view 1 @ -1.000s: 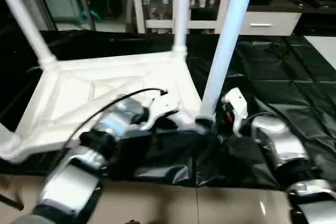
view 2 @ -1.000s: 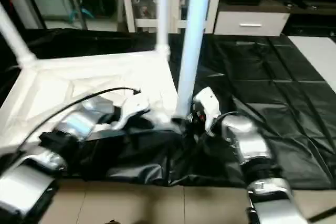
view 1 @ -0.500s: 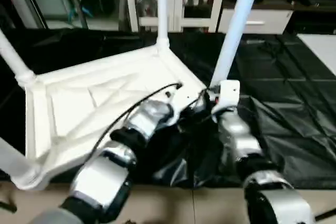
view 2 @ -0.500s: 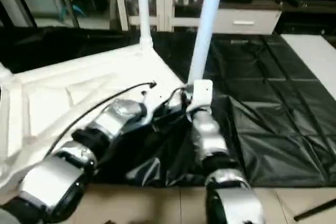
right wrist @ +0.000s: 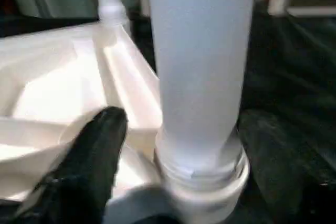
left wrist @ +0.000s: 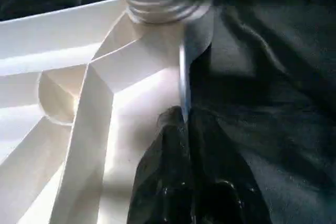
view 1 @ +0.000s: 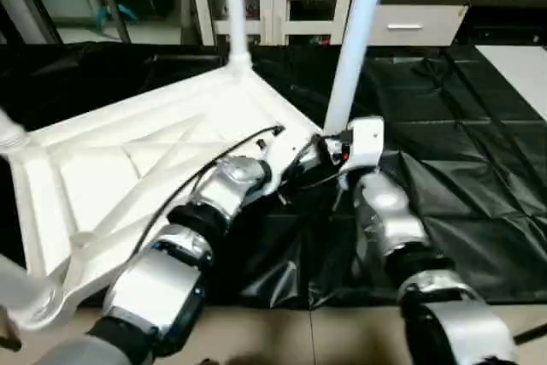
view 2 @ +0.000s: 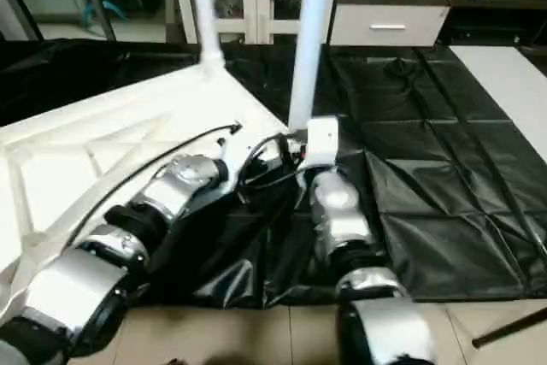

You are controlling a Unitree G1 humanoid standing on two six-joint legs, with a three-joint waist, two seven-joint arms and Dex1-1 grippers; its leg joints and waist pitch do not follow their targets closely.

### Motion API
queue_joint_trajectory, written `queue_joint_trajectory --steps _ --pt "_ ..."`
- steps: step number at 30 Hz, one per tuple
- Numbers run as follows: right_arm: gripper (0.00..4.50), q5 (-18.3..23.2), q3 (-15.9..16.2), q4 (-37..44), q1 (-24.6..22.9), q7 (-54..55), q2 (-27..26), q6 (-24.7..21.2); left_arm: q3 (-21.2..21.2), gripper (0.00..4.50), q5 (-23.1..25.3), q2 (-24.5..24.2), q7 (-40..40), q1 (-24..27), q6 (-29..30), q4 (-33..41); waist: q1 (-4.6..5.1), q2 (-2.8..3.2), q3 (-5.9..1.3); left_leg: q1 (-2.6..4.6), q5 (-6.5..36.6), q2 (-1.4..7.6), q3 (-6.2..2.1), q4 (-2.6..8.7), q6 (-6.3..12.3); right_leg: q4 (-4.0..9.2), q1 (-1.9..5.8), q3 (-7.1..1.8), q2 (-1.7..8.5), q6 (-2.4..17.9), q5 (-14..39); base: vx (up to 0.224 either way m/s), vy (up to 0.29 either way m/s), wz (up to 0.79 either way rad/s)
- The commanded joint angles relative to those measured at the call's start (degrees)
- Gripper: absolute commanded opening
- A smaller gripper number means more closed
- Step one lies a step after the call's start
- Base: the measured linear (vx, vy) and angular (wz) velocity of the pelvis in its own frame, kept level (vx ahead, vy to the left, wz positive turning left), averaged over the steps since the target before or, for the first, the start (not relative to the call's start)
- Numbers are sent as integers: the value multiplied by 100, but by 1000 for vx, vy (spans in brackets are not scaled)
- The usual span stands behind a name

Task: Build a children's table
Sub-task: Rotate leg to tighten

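Both grippers gather at the near corner leg of the upturned children's table [view 1: 145, 151]

The table lies underside-up on the black-draped worktable [view 1: 461, 126], ribs showing, legs rising from its corner sockets; the near right leg [view 1: 355, 40] stands in its socket, and the right gripper [right wrist: 173, 182] sits at that leg's base, a black finger [right wrist: 89, 156] on each side of the tube and not visibly pressing it, so whether it grips I cannot tell; the left gripper [left wrist: 184, 129] is clenched tight, tips gripping the tabletop's thin edge by the same socket; a second ago the arms were spread apart, the right one outboard of the leg; now they have converged, which suggests seating or checking this leg is the step in hand.
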State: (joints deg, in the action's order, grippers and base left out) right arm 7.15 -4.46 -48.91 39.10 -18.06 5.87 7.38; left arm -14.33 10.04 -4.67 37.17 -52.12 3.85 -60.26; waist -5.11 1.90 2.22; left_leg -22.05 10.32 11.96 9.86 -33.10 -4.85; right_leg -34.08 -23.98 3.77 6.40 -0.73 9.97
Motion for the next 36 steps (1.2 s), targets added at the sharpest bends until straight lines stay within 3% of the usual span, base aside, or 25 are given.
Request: queue_joint_trajectory --steps 1,6,7,9,10,11,13,14,19,20,21,28,33,35,36 --pt "402 113 -47 259 -40 -325 125 -167 -117 0 95 -165 330 118 113 -4 -57 -62 -425 80 210 19 53 255 942 190 392 -132 130 1730 -810 0 0 0" --pt "432 -16 596 901 -396 -2586 1361 -496 -612 0 218 -720 1794 473 291 601 -151 -118 -399 70 349 54 74 241 1057 194 403 -119 141 1835 -592 0 0 0" --pt "447 -11 606 913 -403 -2622 1375 -506 -616 0 218 -725 1809 478 294 609 -176 -105 -400 75 383 61 64 243 1042 188 408 -116 143 1833 -532 0 0 0" --pt "447 255 977 1505 -735 -3980 1861 -948 -796 0 158 -950 2473 705 410 1030 -225 -167 -376 73 537 81 73 253 988 201 408 -122 142 1815 -286 0 0 0" --pt "447 305 1023 1598 -786 -4173 1926 -1030 -832 0 142 -992 2604 747 430 1118 -251 -156 -373 71 581 91 58 255 989 195 420 -121 150 1809 -226 0 0 0" --pt "447 345 1071 1667 -828 -4355 1986 -1100 -874 0 122 -1037 2754 794 416 1212 -274 -132 -358 84 737 111 67 274 949 219 381 -130 161 1777 12 0 0 0" --pt "447 435 1199 1765 -890 -4811 2111 -1284 -1027 0 53 -1188 3226 947 446 1567 -282 -190 -349 80 970 116 71 305 769 248 374 -132 169 1708 435 0 0 0" --pt "447 520 1281 1801 -899 -5112 2163 -1423 -1170 0 -1 -1318 3612 1068 549 1899 -290 -162 -340 90 1081 127 59 328 660 257 356 -140 177 1679 639 0 0 0" --pt "447 583 1251 1733 -831 -5234 2078 -1470 -1338 0 -30 -1459 4002 1200 647 2306 -354 -137 -324 162 1337 141 80 357 374 296 271 -178 179 1575 999 0 0 0" --pt "447 547 1261 1698 -814 -5228 2058 -1448 -1345 0 -15 -1446 3987 1197 658 2310 -368 -151 -327 151 1326 135 79 363 324 290 289 -178 181 1553 987 0 0 0" --pt "447 506 1293 1695 -807 -5236 2056 -1450 -1348 0 11 -1427 3965 1199 696 2343 -381 -118 -330 159 1327 134 82 362 275 288 280 -181 175 1530 952 0 0 0" --pt "431 265 1474 1616 -802 -5307 2122 -1350 -1361 0 95 -1408 3834 1207 805 2466 -392 -147 -352 128 1146 103 74 347 261 259 322 -170 170 1467 722 0 0 0" --pt "385 202 1549 1453 -706 -5422 2115 -1276 -1380 0 117 -1435 3846 1194 834 2486 -393 -100 -354 125 1251 98 60 355 243 268 326 -161 172 1473 792 0 0 0" --pt "359 199 1539 1424 -696 -5397 2091 -1264 -1383 0 121 -1447 3844 1206 835 2493 -391 -107 -352 124 1261 94 64 354 235 271 330 -161 163 1483 759 0 0 0" --pt "350 196 1532 1423 -694 -5391 2069 -1270 -1399 0 130 -1465 3853 1212 853 2505 -396 -55 -355 125 1279 96 55 356 225 263 331 -160 160 1488 729 0 0 0"
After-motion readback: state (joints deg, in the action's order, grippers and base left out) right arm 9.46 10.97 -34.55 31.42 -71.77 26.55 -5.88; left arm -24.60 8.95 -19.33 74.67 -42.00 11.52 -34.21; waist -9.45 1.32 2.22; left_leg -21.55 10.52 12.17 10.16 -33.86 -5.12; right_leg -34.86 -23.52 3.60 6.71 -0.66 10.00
